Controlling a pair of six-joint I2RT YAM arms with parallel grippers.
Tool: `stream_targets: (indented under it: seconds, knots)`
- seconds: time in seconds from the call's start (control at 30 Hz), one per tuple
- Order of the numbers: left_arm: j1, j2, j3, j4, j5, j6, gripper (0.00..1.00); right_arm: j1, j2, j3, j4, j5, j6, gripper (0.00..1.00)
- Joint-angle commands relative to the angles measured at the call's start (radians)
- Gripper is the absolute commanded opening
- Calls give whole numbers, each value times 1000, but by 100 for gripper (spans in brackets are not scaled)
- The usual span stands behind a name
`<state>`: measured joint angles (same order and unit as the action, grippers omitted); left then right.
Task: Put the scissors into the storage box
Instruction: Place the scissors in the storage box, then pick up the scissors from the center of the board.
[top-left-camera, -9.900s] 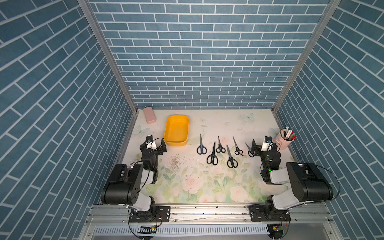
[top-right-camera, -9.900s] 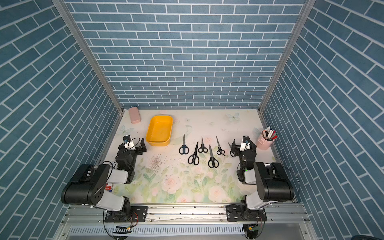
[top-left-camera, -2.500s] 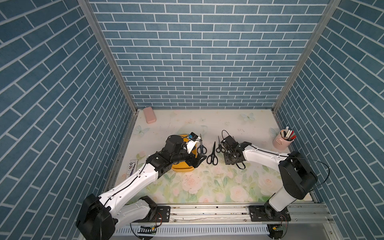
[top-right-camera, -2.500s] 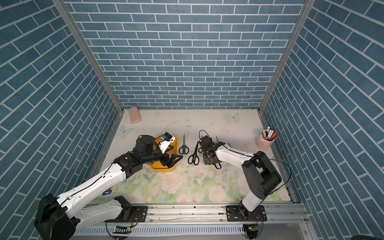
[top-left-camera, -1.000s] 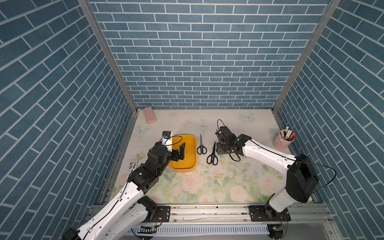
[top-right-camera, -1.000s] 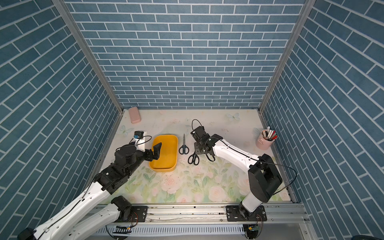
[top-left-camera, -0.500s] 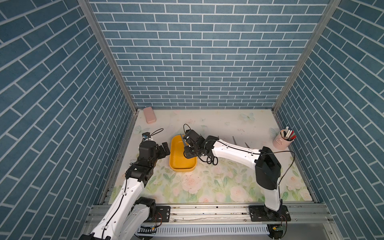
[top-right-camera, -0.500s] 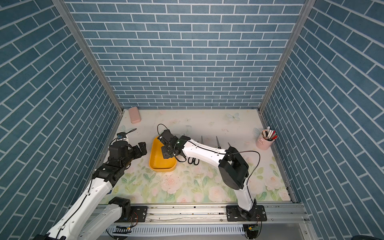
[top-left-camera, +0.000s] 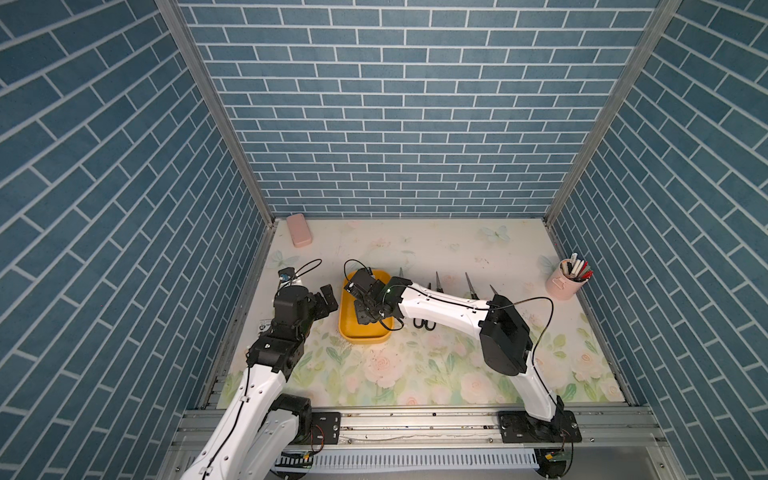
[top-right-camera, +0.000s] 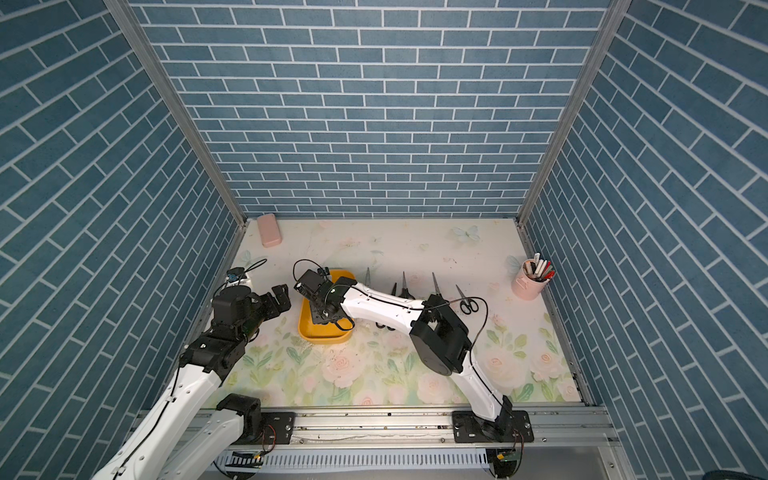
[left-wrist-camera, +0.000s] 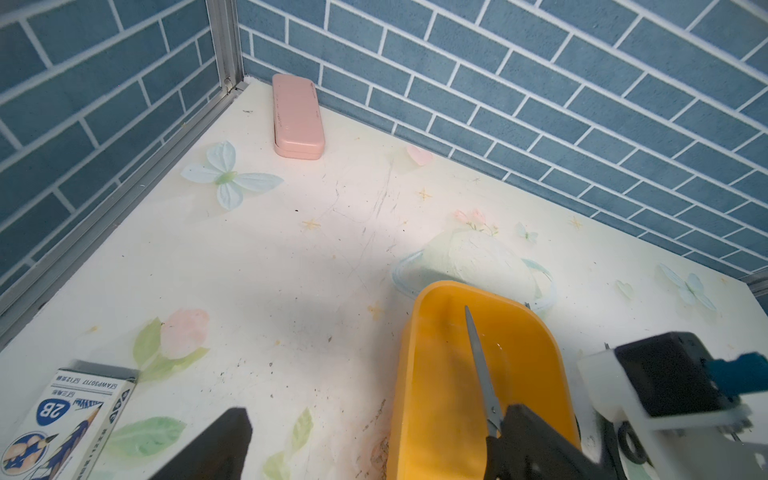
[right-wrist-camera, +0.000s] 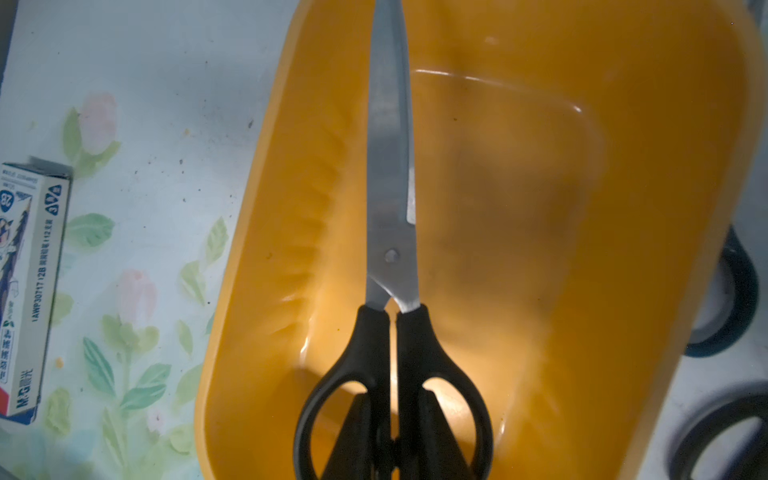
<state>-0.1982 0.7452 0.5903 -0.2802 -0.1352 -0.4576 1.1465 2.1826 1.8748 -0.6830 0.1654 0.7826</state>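
Pencil box (right-wrist-camera: 37, 291) and loose scissors (right-wrist-camera: 750, 286) flank your storage box (right-wrist-camera: 623, 249); right gripper (right-wrist-camera: 392, 436) clamps scissors (right-wrist-camera: 390, 199) over it, left gripper (top-left-camera: 326, 300) gapes

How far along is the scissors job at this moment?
Done: nothing released; the box holds no loose pair. In hand: the right gripper grips one pair inside the box. Remaining: releasing it, then moving the other scissors off the table.

We see the storage box (top-left-camera: 365, 338), a shallow yellow-orange tray with round corners, sitting flat. The big scissors (right-wrist-camera: 392, 249), with black handles and shut grey blades, are inside it and point along its length. The other scissors (top-right-camera: 463, 298) lie in a row beside it.
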Motion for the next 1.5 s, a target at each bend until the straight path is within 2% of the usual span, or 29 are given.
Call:
stream_targets:
  seconds: [0.0, 0.33, 0.47, 0.53, 0.6, 0.7, 0.83, 0.97, 1.03, 1.13, 1.2, 1.3, 1.4, 1.47]
  knots:
    - [6, -2, -11, -9, -11, 0, 100, 7, 41, 31, -44, 48, 56, 0]
    - [6, 0, -11, -8, -14, 11, 100, 9, 110, 73, -45, -2, 31, 0]
    - [6, 3, -13, -8, -14, 11, 100, 8, 148, 132, -64, -30, -6, 23]
    - [6, 13, -6, -15, -16, 13, 100, 11, 148, 171, -97, -24, -28, 47]
    - [6, 16, 1, -19, -17, 16, 100, 12, 111, 172, -96, 5, -47, 63]
    - [6, 14, 2, -12, -9, 24, 100, 10, 50, 181, -93, 15, -83, 75]
    - [6, 23, 27, -20, -16, 35, 100, 4, -87, 159, -93, 53, -98, 75]
    - [6, 16, 65, -15, 43, 68, 100, -26, -265, -4, -66, 153, -108, 74]
    - [5, 6, 72, 22, 160, 103, 100, -72, -369, -145, -19, 142, -104, 73]
    - [-10, 7, 78, 121, 485, 185, 100, -185, -524, -397, 75, 66, -76, 68]
    - [-53, 23, 99, 140, 573, 211, 100, -250, -591, -520, 108, 38, -82, 68]
    - [-151, 85, 164, 84, 550, 257, 100, -315, -622, -611, 101, 28, -146, 67]
    - [-231, 149, 215, 34, 481, 278, 96, -344, -581, -612, 38, 20, -167, 63]
    - [-262, 168, 219, 52, 492, 280, 93, -344, -552, -612, 33, 2, -167, 61]
